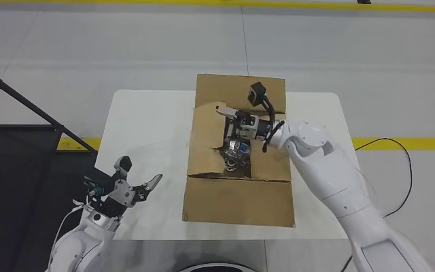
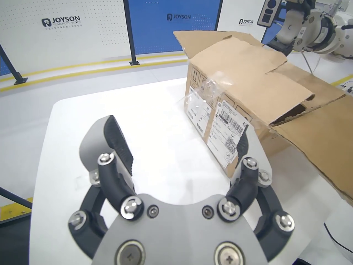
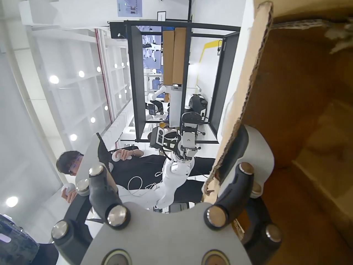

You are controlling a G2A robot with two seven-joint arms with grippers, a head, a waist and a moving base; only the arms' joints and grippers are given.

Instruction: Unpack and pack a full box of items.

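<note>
A brown cardboard box (image 1: 238, 200) stands on the white table (image 1: 149, 129) with only its far and near flaps folded outward. Inside it lie several shiny wrapped items (image 1: 235, 152). My right gripper (image 1: 228, 125) hovers over the box's opening near its far left corner. In the right wrist view this gripper (image 3: 171, 139) is open and straddles the torn edge of a flap (image 3: 248, 84), one finger inside the box and one outside. My left gripper (image 1: 141, 173) hangs open and empty over the table's front left corner; in its wrist view (image 2: 179, 130) it faces the labelled side of the box (image 2: 220, 119).
Bare table surface lies left of the box and between it and my left gripper. Loose clear tape (image 2: 212, 86) hangs off the box's labelled side. The near flap (image 1: 238, 204) reaches close to the table's front edge.
</note>
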